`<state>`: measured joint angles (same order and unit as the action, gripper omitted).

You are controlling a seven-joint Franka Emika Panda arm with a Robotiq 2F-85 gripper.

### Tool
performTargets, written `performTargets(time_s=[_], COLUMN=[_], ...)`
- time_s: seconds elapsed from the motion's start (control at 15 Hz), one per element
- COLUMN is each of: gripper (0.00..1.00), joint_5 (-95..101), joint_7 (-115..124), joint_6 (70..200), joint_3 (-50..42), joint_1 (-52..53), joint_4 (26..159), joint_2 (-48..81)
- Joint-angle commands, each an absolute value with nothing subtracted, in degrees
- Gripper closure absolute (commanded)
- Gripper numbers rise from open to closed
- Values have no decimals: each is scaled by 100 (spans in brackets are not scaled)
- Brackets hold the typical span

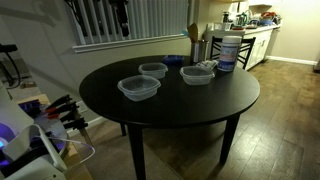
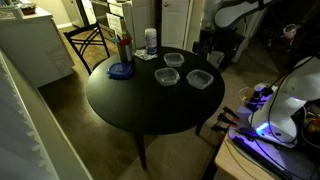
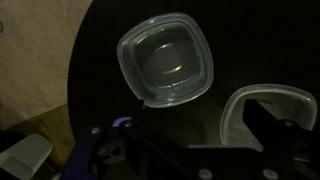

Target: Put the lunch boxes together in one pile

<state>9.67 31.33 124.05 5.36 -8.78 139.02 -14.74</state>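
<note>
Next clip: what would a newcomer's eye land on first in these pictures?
Three clear lunch boxes lie apart, unstacked, on a round dark table that fills both exterior views. A white tub with a blue label stands at the table's edge beyond them. The wrist view looks down into one lunch box, with another cut off at its right edge.
</note>
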Motion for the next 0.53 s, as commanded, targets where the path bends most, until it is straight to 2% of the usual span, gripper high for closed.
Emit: performTargets(time_s=[0.0,0.47], gripper=[0,0], joint_5=[997,891], joint_7=[3154,3144], joint_6=[12363,12430], joint_3=[422,406], joint_1=[-762,-714], joint_4=[13859,13833], joint_2=[-1426,-1286])
